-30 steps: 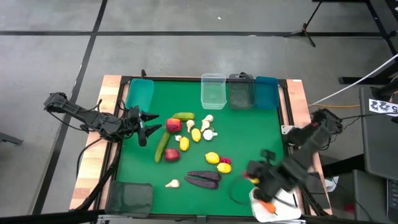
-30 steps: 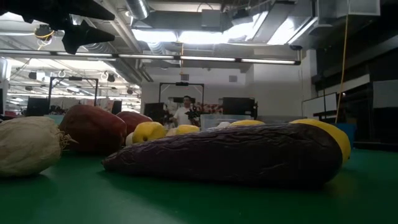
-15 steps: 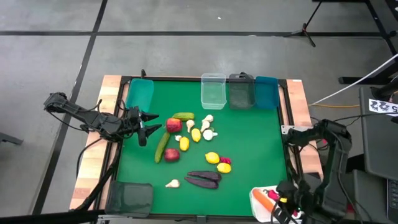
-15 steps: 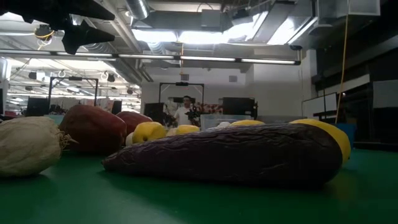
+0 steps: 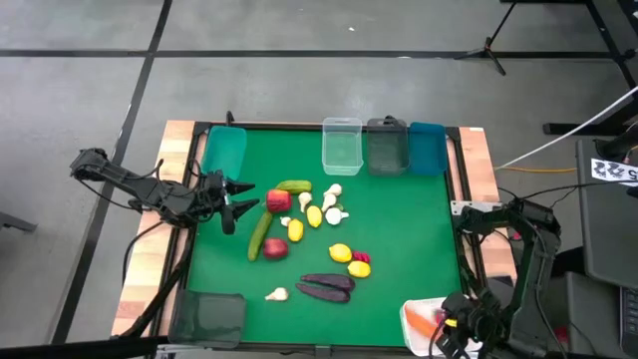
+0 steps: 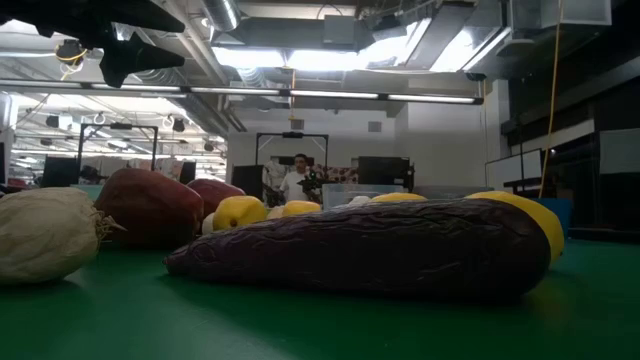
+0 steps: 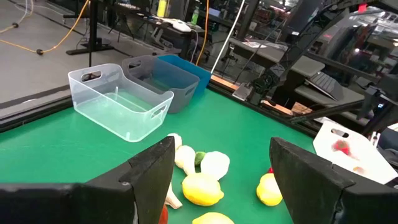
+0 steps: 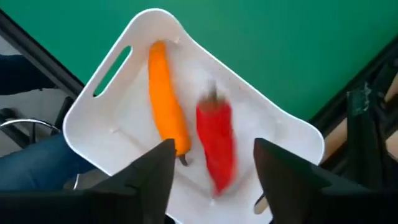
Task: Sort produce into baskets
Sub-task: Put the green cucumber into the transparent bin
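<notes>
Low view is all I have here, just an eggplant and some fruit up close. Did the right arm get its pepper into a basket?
Observer: Yes. A red pepper lies in the white basket beside an orange pepper.
Operator: Is the right gripper clear of it?
Observer: The right gripper hangs above the basket, jaws open, holding nothing.
Operator: And the left arm?
Observer: The left gripper waits open at the table's left edge, beside the produce pile.

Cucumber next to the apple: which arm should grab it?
Left, probably. The left gripper hovers open right beside the cucumber and apple. The right gripper, open, is at the opposite corner over the white basket, which holds an orange and a red pepper.
</notes>
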Tool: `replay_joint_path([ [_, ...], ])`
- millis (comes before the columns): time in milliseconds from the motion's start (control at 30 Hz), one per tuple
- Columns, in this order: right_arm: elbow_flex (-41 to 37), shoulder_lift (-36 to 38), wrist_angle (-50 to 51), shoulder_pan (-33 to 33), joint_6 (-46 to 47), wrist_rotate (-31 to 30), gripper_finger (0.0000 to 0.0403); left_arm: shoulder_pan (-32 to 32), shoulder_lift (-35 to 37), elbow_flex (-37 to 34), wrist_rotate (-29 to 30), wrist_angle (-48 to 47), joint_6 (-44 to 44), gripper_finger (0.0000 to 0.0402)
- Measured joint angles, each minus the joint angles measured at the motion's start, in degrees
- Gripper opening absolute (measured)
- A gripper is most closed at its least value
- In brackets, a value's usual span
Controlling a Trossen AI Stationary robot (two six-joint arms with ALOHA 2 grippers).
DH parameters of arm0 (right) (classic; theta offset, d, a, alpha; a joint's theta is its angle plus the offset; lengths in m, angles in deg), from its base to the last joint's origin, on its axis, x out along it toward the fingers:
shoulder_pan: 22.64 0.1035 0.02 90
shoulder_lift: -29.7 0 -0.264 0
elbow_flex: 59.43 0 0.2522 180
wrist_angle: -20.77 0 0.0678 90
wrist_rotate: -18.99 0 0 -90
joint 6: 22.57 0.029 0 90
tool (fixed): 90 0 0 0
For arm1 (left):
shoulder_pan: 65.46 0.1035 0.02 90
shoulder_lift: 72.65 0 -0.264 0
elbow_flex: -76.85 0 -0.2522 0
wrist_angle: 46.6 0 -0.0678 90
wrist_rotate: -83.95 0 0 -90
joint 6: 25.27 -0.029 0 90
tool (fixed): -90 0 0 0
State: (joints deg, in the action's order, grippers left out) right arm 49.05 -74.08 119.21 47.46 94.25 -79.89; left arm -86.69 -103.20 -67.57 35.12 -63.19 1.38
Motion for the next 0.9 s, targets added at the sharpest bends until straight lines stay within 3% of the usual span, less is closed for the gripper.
replay_joint_path([
  [67, 0.0, 0.0, 2.1, 0.0, -0.7, -1.4, 0.0242, 0.0, 0.0, 0.0, 0.0, 0.0, 0.0, 0.0258],
  [100, 0.0, 0.0, 2.5, 0.0, -2.0, -4.9, 0.0245, 0.0, 0.0, 0.0, 0.0, 0.0, 0.0, 0.0258],
  [233, 0.0, 0.2, 5.7, -2.4, -8.6, -28.2, 0.0247, 0.0, 0.0, 0.0, 0.0, 0.0, 0.0, 0.0258],
  [300, 0.0, 1.1, 5.0, -6.3, -16.1, -34.6, 0.0243, 0.0, 0.0, 0.0, 0.0, 0.0, 0.0, 0.0258],
  [533, 0.0, 2.0, 3.8, -25.0, -44.6, -35.3, 0.0240, 0.0, 0.0, 0.0, 0.0, 0.0, -0.2, 0.0258],
  [733, 0.0, 1.9, -12.9, -38.3, -77.1, -38.0, 0.0250, 0.0, 0.0, 0.0, 0.0, -0.4, -0.2, 0.0258],
  [900, -2.2, 2.6, -27.3, -47.5, -98.1, -33.0, 0.0242, 0.0, 0.0, 0.0, 0.0, -2.7, 0.8, 0.0258],
])
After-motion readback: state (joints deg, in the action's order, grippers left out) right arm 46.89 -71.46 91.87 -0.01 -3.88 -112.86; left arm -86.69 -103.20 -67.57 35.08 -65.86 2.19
